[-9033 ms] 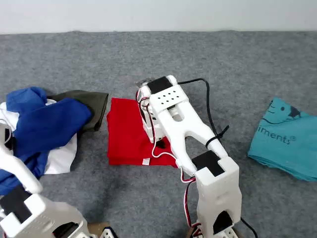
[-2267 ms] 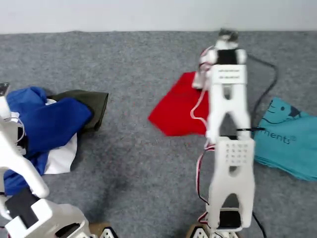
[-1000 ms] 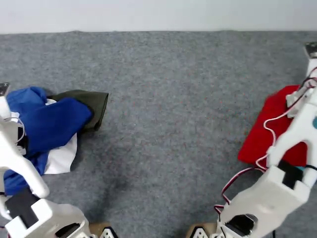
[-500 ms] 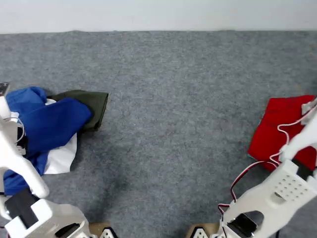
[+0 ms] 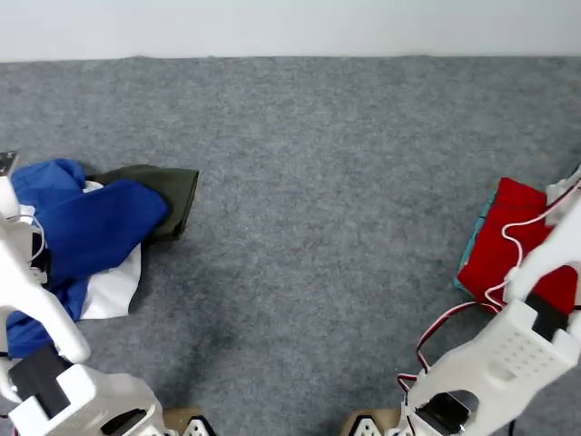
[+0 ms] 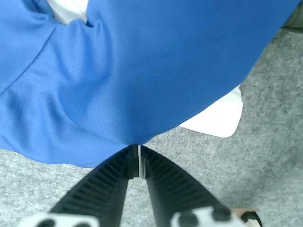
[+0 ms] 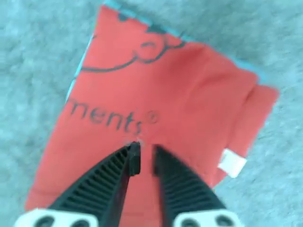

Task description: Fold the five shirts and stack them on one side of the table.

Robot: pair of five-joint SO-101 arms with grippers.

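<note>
A folded red shirt [image 5: 513, 245] lies at the table's right edge on top of a teal shirt [image 5: 478, 227], which peeks out along its side. In the right wrist view my right gripper [image 7: 144, 153] hangs over the red shirt [image 7: 180, 94] with its fingers a little apart and nothing pinched; a teal edge [image 7: 75, 71] shows beside it. At the far left a blue shirt [image 5: 91, 227] lies crumpled over a white shirt [image 5: 113, 286] and a dark green shirt [image 5: 172, 195]. My left gripper [image 6: 138, 149] is shut and empty above the edge of the blue shirt [image 6: 142, 71].
The grey carpeted table [image 5: 318, 182] lies bare between the left pile and the right stack. The right arm [image 5: 508, 354] rises from the front right, the left arm [image 5: 36, 309] from the front left. A white wall borders the far edge.
The right arm carried the red shirt from the table's middle to the right edge and onto the teal shirt. The left arm and the left pile have stayed put since 2.3 s ago.
</note>
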